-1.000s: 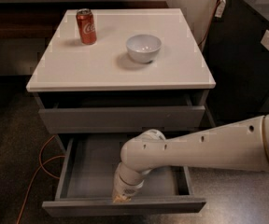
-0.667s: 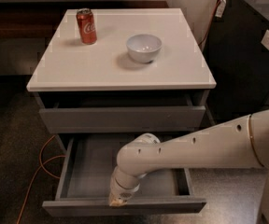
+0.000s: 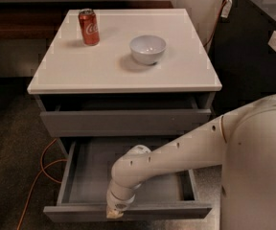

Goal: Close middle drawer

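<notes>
The middle drawer [image 3: 87,176] is pulled far out of the cabinet, a long shallow grey tray with thin side walls and nothing in it. Its flat grey front panel [image 3: 176,211] is at the bottom of the view. My white arm reaches in from the right and bends down over the drawer's front. My gripper [image 3: 114,213] is in front of the front panel, below its top edge, left of its middle, and appears to touch it.
The drawer above [image 3: 126,121], with a taller grey front, stands slightly open. On the white cabinet top [image 3: 80,71] are a red soda can [image 3: 88,27] and a white bowl [image 3: 148,48]. An orange cable [image 3: 41,164] lies on the floor at left. A dark cabinet [image 3: 258,47] stands at right.
My arm has swung a little to the left and toward the drawer's front panel, and my gripper has dropped lower, past its top edge. The drawer has not visibly moved.
</notes>
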You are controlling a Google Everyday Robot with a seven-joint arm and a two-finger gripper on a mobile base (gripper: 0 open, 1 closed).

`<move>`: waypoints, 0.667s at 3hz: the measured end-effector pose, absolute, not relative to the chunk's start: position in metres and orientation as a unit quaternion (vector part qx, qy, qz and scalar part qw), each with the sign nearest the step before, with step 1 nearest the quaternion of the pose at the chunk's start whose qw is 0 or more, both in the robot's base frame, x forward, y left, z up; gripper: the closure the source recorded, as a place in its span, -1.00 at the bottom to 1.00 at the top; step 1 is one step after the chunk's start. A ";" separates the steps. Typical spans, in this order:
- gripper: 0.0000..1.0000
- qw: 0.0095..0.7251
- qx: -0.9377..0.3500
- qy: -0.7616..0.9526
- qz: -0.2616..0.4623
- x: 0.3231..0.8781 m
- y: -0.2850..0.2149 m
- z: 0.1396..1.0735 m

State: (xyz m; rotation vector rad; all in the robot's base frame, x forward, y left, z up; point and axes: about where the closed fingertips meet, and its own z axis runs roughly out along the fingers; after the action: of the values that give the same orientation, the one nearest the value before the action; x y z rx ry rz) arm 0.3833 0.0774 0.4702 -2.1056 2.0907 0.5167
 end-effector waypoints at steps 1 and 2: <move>1.00 0.059 -0.697 0.696 0.164 0.380 0.086 0.456; 1.00 0.057 -0.696 0.700 0.150 0.378 0.091 0.451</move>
State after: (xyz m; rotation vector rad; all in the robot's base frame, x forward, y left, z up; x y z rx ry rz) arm 0.3776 0.0912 0.4508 -2.1095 2.1239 0.4542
